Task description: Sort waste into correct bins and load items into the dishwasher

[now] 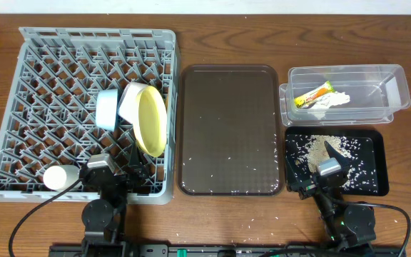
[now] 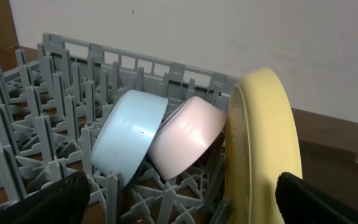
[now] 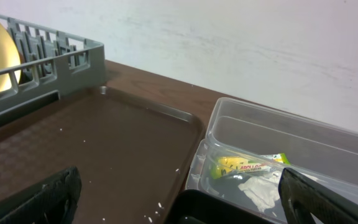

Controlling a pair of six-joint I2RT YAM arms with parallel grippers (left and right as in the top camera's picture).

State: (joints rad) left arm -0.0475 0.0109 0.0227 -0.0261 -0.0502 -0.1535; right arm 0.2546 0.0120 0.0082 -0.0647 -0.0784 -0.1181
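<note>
The grey dish rack [image 1: 98,34] holds the yellow plate [image 1: 150,120] on edge, with the light blue bowl [image 1: 108,109] and pink bowl [image 1: 135,100] leaning beside it. In the left wrist view, the plate [image 2: 263,137], blue bowl [image 2: 129,140] and pink bowl [image 2: 188,137] stand just ahead of my open, empty left gripper [image 2: 185,199]. The clear tub [image 1: 398,86] holds the yellow-green wrapper [image 1: 314,96] and tissue [image 1: 332,102]. The black tray [image 1: 377,164] holds rice crumbs [image 1: 320,145]. My right gripper [image 3: 179,199] is open and empty over it. No chopsticks show.
The large brown tray [image 1: 228,128] lies between rack and bins with a few crumbs on it. More crumbs are scattered on the table [image 1: 262,214] near the front edge. A white round object [image 1: 54,176] sits at the rack's front left corner.
</note>
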